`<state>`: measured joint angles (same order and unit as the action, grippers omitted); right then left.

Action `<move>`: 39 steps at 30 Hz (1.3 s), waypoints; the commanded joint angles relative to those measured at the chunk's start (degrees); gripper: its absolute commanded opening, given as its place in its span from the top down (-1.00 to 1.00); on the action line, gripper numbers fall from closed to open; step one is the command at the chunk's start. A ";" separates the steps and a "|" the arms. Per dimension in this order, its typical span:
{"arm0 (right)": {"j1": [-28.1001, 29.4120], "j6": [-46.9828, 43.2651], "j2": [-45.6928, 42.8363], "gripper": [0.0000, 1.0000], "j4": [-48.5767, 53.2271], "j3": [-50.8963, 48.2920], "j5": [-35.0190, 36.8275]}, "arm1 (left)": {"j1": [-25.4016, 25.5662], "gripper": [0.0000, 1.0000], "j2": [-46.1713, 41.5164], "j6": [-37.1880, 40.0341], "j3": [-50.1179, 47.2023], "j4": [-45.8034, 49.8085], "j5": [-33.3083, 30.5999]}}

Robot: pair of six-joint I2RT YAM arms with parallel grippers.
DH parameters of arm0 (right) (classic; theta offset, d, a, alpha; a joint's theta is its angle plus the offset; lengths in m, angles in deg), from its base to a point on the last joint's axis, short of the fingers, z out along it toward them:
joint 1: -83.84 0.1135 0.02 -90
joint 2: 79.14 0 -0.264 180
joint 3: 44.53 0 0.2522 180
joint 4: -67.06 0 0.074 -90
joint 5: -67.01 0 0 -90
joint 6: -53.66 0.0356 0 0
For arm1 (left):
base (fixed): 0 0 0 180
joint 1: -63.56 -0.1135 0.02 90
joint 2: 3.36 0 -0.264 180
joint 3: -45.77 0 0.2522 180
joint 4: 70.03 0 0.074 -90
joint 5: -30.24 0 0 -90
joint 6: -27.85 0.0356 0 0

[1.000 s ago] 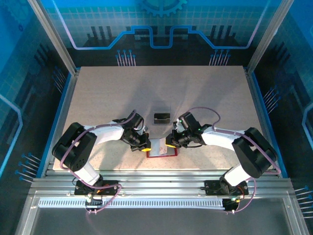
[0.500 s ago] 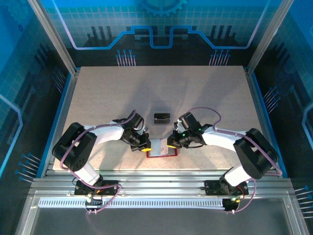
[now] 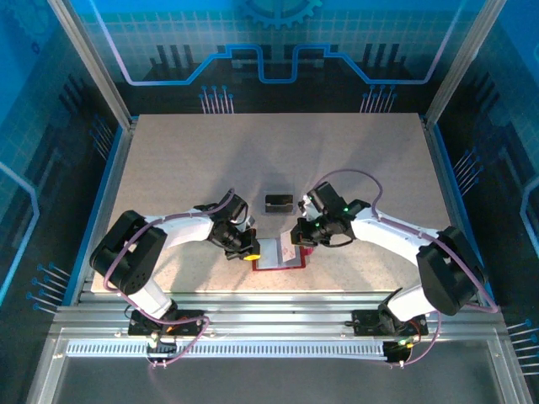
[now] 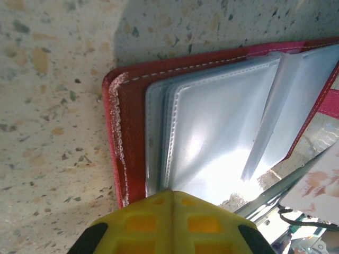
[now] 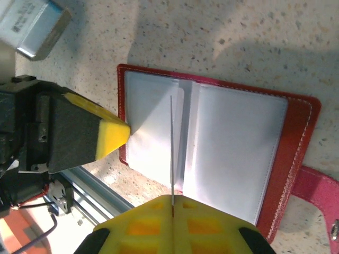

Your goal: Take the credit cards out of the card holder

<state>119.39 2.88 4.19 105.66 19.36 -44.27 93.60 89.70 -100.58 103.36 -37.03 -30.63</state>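
Your left gripper (image 4: 171, 197), pressed together, sits at the edge of the open card holder (image 5: 296, 153); your right gripper (image 5: 172, 203) pinches a card drawn from it; a small box (image 3: 279, 203) lies nearby, apart.

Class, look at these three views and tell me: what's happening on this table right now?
Two robot arms are working on a red card holder lying open near the front edge of the table. The left end effector, shut, rests its tip on the left-hand pockets. The right end effector is shut on a card drawn from the holder. A small box sits just beyond.
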 commanded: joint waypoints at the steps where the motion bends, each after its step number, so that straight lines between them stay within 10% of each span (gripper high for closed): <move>1: -0.35 -11.00 -1.00 0.90 7.89 4.44 1.21 | -0.17 0.81 -1.80 0.19 0.95 0.32 -0.91; 15: 6.51 -43.04 6.08 0.99 26.66 20.25 20.68 | -0.30 0.58 -7.08 -1.60 -0.14 -0.62 -3.71; 39: 9.59 -72.67 23.39 1.00 41.42 46.17 27.02 | -7.74 0.49 -21.90 -0.88 -7.43 3.51 -6.32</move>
<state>129.53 -65.37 25.61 143.08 61.00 -18.45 87.15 70.20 -102.49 97.02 -36.44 -36.21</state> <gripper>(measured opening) 0.042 0.253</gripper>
